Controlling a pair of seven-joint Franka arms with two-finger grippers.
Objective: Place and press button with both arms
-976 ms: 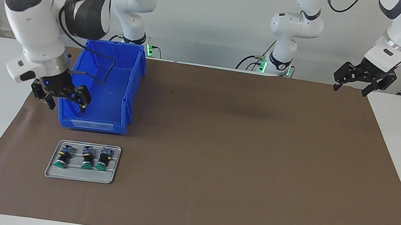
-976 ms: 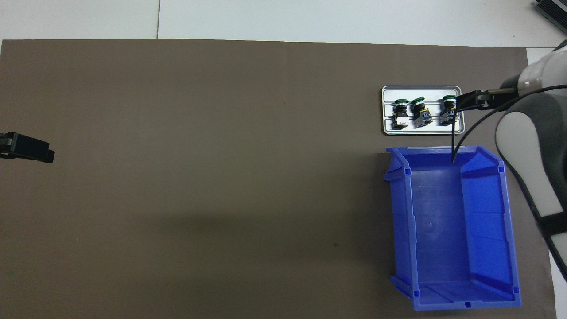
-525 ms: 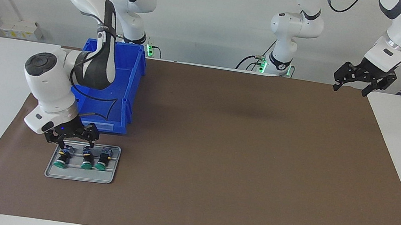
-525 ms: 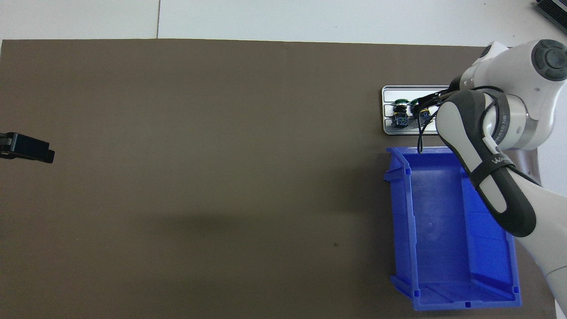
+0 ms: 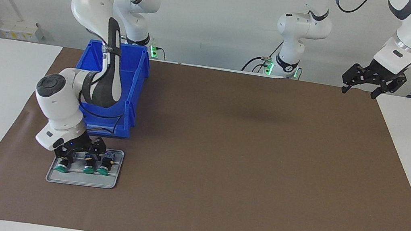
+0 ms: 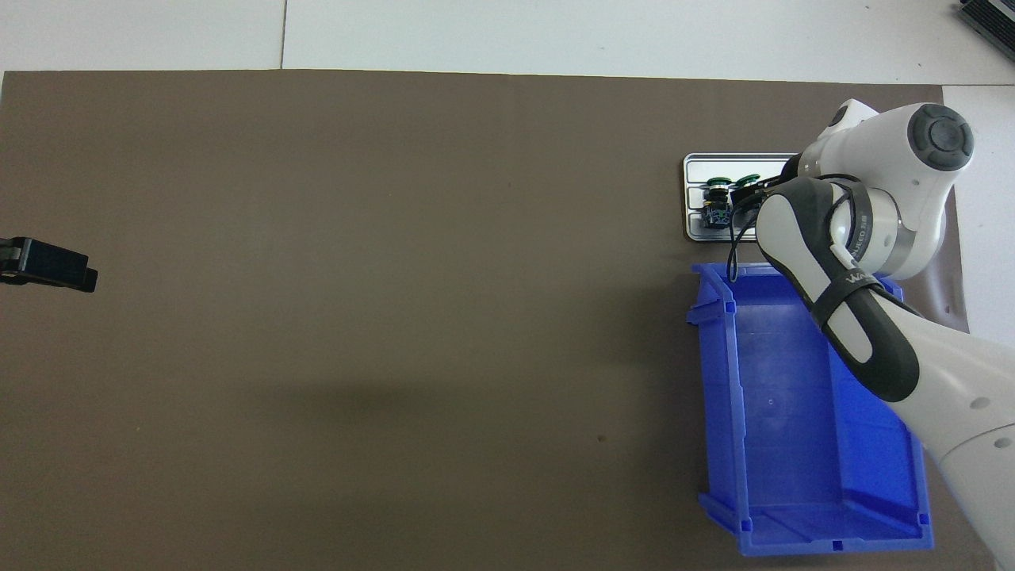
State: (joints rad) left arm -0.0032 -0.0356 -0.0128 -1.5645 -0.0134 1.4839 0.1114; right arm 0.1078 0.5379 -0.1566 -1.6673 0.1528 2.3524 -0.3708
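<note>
Right pincer (fingers spread) hides tray buttons overhead.

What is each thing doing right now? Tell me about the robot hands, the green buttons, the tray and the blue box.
Right gripper: open, low over the buttons on the tray.
Left gripper: open, waiting up at the left arm's end of the table.
Green buttons: three, lying on their sides in a row on the tray.
Grey tray: flat on the mat.
Blue bin: upright, empty.

One high camera faces the robots across the table; another looks steeply down from above them; both share the brown mat and the grey tray.
</note>
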